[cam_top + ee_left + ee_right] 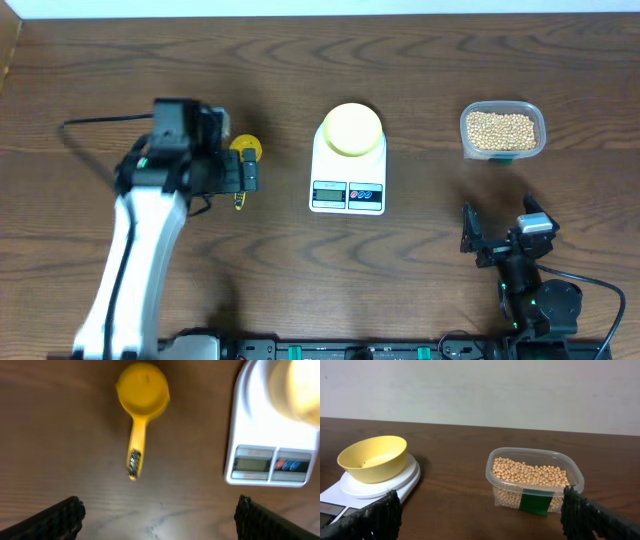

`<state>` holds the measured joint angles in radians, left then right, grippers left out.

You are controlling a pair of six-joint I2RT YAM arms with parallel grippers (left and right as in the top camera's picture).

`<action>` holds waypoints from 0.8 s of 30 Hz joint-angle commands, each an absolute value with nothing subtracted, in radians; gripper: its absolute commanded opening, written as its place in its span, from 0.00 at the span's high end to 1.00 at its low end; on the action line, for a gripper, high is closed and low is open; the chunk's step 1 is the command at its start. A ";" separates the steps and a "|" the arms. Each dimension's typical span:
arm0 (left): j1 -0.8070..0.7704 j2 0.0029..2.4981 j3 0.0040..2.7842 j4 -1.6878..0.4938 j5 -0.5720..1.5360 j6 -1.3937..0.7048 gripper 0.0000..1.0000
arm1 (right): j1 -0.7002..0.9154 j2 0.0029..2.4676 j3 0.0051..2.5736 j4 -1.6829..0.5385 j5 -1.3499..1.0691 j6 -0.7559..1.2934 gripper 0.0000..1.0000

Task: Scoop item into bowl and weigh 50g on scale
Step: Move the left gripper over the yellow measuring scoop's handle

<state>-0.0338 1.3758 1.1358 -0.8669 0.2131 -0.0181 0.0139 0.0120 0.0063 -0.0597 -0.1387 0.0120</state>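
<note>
The pale-yellow bowl [352,128] [372,457] stands on the white scale [347,180] [400,482] at the table's middle. It looks empty. The item, tan beans [501,129] [530,472], fills a clear tub [536,130] [535,487] to the right of the scale. A yellow scoop [245,147] [141,397] lies left of the scale, its handle pointing to the front. My left gripper [228,175] [160,516] hovers open over the handle end, holding nothing. My right gripper [498,228] [482,516] stands open in front of the tub, facing it, apart from it.
The left arm [140,250] reaches in from the front left over the wooden table [420,60]. A black cable [100,121] runs behind it. The right arm's base [545,305] sits at the front right edge.
</note>
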 commanded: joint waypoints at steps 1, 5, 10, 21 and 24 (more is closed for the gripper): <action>-0.029 1.504 1.151 -0.881 0.284 0.002 0.02 | 0.009 0.007 0.006 -0.064 -0.137 0.022 0.01; -0.029 1.611 1.151 -0.878 0.284 0.002 0.02 | 0.009 0.007 0.006 -0.064 -0.137 0.022 0.01; -0.029 1.688 1.151 -0.862 0.284 0.002 0.02 | 0.009 0.007 0.006 -0.064 -0.137 0.022 0.01; -0.029 1.721 1.136 -0.736 0.277 0.003 0.02 | 0.009 0.007 0.006 -0.064 -0.137 0.022 0.01; -0.029 1.721 1.108 -0.665 0.277 0.003 0.02 | 0.009 0.007 0.006 -0.064 -0.137 0.022 0.01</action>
